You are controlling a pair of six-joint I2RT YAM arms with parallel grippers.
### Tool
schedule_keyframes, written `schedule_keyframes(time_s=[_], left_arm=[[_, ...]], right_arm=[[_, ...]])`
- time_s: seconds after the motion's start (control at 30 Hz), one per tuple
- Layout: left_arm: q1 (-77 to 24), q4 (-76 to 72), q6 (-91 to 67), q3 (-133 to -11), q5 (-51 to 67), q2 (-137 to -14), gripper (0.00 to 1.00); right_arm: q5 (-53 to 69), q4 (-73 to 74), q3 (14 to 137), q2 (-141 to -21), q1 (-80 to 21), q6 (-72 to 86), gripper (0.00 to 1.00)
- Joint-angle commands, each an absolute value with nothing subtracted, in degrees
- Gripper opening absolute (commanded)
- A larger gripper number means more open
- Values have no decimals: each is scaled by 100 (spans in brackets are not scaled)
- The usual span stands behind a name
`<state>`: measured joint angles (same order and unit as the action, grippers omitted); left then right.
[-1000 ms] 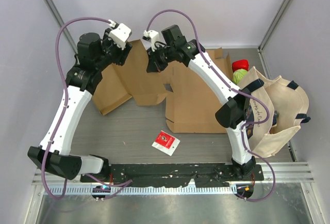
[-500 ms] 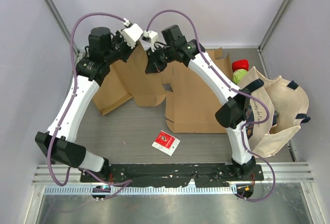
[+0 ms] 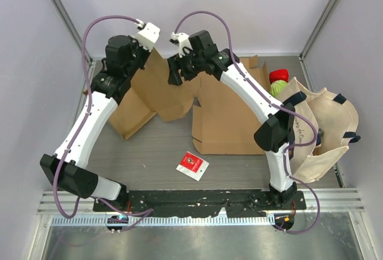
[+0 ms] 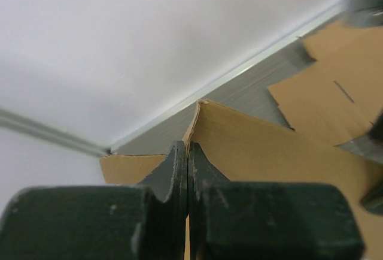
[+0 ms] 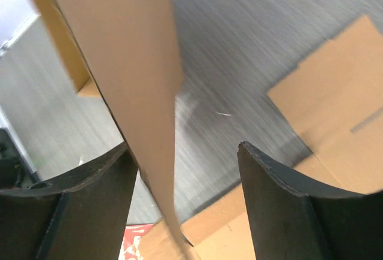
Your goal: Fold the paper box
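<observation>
Pinching an upright flap of the paper box [image 3: 224,116] with the left gripper [image 4: 187,176], fingers pressed flat together on its edge. Straddling the raised cardboard with the right gripper [image 5: 185,149], spread wide (panel close against one finger, not clamped). A separate blank lying flat on the far middle of the table [image 3: 149,146], between both arms.

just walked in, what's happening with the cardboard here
Two robot arms are folding a cardboard box blank on the table. The left gripper is shut on the top edge of a raised flap, holding it up off the table. The right gripper is open, with that same flap passing between its fingers but not clamped. A separate blank lies flat, and this box is already partly formed.
</observation>
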<state>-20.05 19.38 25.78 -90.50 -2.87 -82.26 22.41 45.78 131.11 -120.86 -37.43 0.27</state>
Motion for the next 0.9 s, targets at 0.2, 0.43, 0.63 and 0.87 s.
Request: schedule_keyframes(time_s=[0.2, 0.43, 0.63, 0.87], left_arm=[[-1785, 2371, 36, -9421, -3331, -7620, 0], [-994, 3166, -1713, -9338, -2927, -7455, 0], [-494, 2567, -1784, -7922, -2515, -6865, 0], [-70, 2110, -1942, -7058, -2004, -6407, 0]], right_arm=[[211, 3639, 11929, -10697, -3305, 1160, 77], [685, 2963, 10558, -9783, -3304, 1494, 78], [-866, 2716, 8475, -8634, -4690, 864, 78], [-947, 2065, 6232, -8173, -6581, 887, 78]])
